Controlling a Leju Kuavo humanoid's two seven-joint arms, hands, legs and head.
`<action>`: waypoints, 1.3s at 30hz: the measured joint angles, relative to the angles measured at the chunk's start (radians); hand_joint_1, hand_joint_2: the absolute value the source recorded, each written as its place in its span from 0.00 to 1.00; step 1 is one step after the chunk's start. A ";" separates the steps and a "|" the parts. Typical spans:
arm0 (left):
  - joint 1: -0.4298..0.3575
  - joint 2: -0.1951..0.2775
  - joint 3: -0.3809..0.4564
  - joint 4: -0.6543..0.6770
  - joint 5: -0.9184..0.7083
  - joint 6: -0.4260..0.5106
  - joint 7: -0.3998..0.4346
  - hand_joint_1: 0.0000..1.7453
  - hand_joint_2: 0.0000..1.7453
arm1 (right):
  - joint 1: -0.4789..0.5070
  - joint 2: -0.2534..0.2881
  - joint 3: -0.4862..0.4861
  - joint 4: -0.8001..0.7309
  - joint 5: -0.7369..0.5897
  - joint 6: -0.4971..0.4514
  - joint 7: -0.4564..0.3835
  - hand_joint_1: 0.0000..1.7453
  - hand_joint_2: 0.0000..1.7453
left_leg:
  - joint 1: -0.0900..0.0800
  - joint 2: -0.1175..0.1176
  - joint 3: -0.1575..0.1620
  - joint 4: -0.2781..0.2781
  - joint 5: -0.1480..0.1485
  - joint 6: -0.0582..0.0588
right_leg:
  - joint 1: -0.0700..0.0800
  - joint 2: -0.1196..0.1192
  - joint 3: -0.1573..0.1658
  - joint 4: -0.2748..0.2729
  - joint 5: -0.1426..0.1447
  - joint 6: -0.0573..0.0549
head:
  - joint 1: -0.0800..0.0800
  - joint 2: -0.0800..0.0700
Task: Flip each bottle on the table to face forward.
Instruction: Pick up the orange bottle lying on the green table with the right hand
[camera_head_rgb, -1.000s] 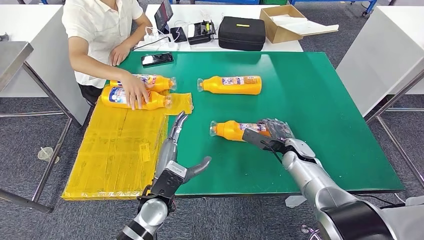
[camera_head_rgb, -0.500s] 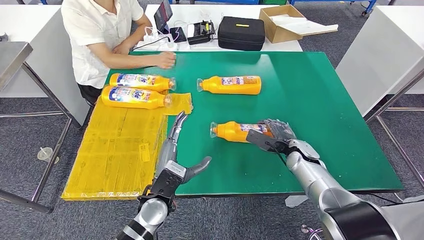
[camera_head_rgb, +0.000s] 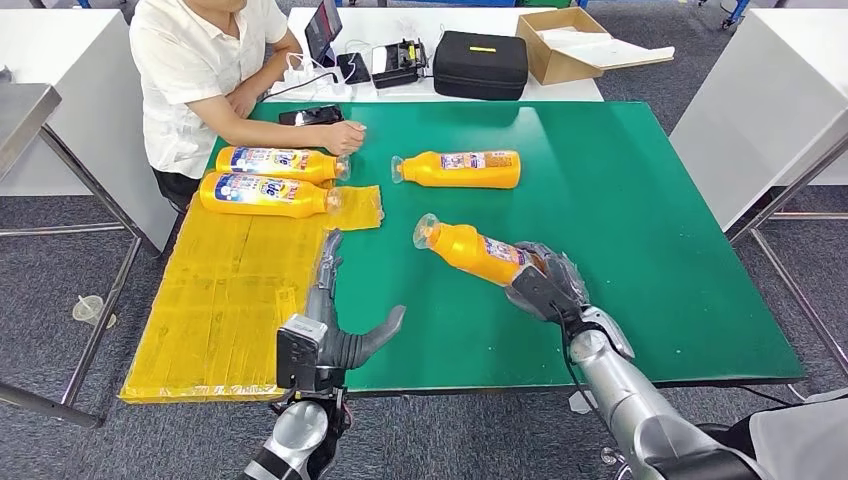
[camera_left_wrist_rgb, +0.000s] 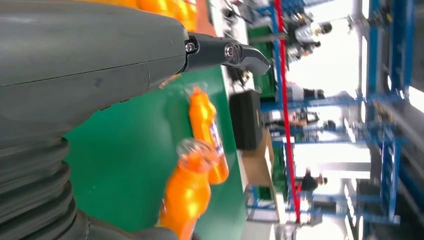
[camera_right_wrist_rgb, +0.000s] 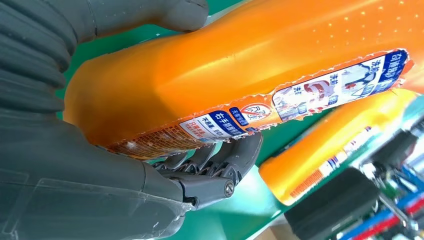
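- Bottle (camera_head_rgb: 478, 253) is grasped at its base end by the right hand (camera_head_rgb: 545, 280), its capped neck raised off the green bench (camera_head_rgb: 640, 200) and aimed far-left; it is held over the near middle of the bench.
- In the right wrist view the fingers (camera_right_wrist_rgb: 220, 162) are seen curled under the body and the thumb (camera_right_wrist_rgb: 150, 12) laid over the other side, so the hold appears firm.
- The roll is best made about the bottle's long axis, with the wrist turned slowly so that the smooth plastic is not let slip.
- The bottle should be lowered flat before the fingers are loosened; otherwise it is likely to roll on.
- A spot apart from the far bottle (camera_head_rgb: 458, 169) should be chosen for setting down, so that bottle is not knocked.
- The left hand (camera_head_rgb: 335, 320) is held released near the bench's near-left edge, with nothing in it, beside the yellow sheet (camera_head_rgb: 230, 300).
- Two more bottles (camera_head_rgb: 268, 178) are laid at the far left, close to a person's hand (camera_head_rgb: 345, 137).
- Which face of the held bottle is the front cannot be told for certain: only a small-print label strip (camera_right_wrist_rgb: 300, 100) is seen in the right wrist view.
- The base of the held bottle is hidden by the right hand in the head view, and whether any part touches the bench cannot be told.
- The left wrist view is largely blocked by the hand's own cover, and the background there is glare-washed.
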 joint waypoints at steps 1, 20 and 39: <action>0.007 0.000 0.004 0.001 0.022 0.001 -0.003 0.00 1.00 | 0.019 0.002 -0.007 -0.027 -0.015 -0.005 -0.004 1.00 1.00 | 0.000 0.000 -0.001 0.000 0.000 0.000 | 0.000 0.000 -0.001 0.000 0.000 0.000 | 0.000 0.000; 0.032 0.000 0.019 0.088 0.238 -0.080 0.038 0.00 1.00 | 0.168 0.046 -0.063 -0.261 -0.137 -0.038 -0.063 1.00 1.00 | 0.000 -0.004 -0.015 0.000 0.001 0.000 | -0.001 -0.002 -0.014 0.000 0.000 0.000 | 0.000 0.000; -0.163 -0.062 0.010 0.399 0.237 -0.504 -0.064 0.00 1.00 | 0.084 0.151 0.010 -0.250 -0.168 0.048 -0.139 1.00 1.00 | 0.000 -0.004 -0.017 0.000 0.002 0.000 | -0.001 -0.002 -0.014 0.001 0.000 0.001 | 0.000 0.000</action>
